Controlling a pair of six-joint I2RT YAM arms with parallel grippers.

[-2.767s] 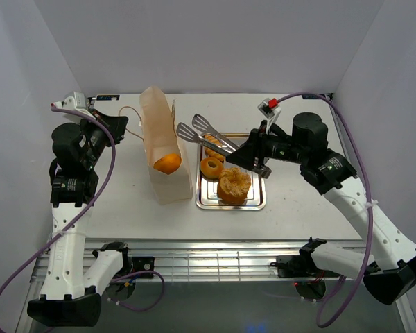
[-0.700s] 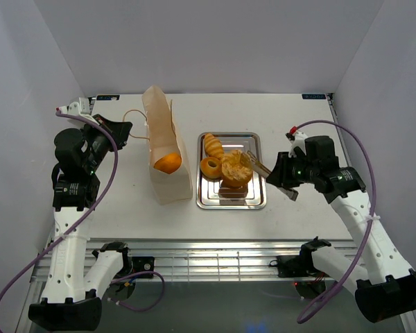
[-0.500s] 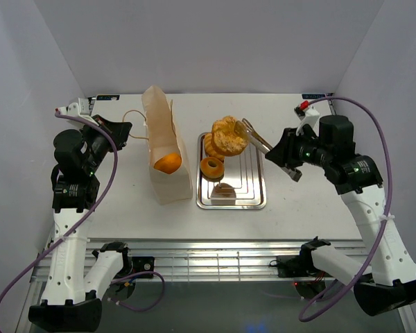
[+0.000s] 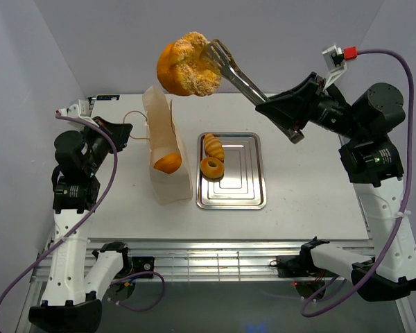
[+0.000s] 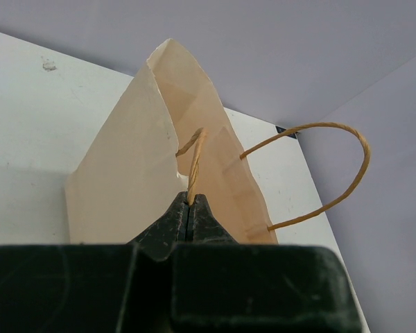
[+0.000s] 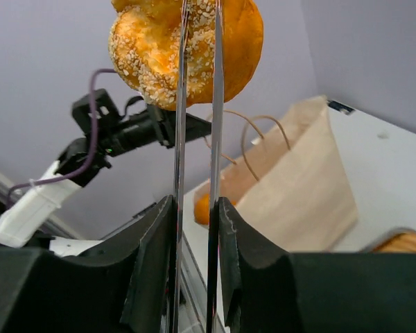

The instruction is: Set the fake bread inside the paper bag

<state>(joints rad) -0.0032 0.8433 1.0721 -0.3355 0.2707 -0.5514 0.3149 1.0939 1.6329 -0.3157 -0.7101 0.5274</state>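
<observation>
The round crusty bun (image 4: 187,64) of the fake bread hangs high above the table, pinched in the metal tongs (image 4: 237,76). My right gripper (image 4: 277,111) is shut on the tongs' two arms (image 6: 196,139); in the right wrist view the bun (image 6: 187,45) sits at their tips. The cream paper bag (image 4: 165,149) stands below and left of the bun, an orange piece (image 4: 168,164) showing in its mouth. My left gripper (image 5: 189,201) is shut on one string handle (image 5: 194,159) of the bag (image 5: 139,180). A ridged roll (image 4: 213,146) and ring doughnut (image 4: 211,167) lie on the tray.
The silver tray (image 4: 246,173) lies right of the bag, its right half bare. The bag's other handle (image 5: 333,166) loops free. White walls close in the table at the back and both sides.
My right arm has lifted the tongs with the bun off the tray, up and to the left, to above the bag. The left gripper has stayed on the handle.
</observation>
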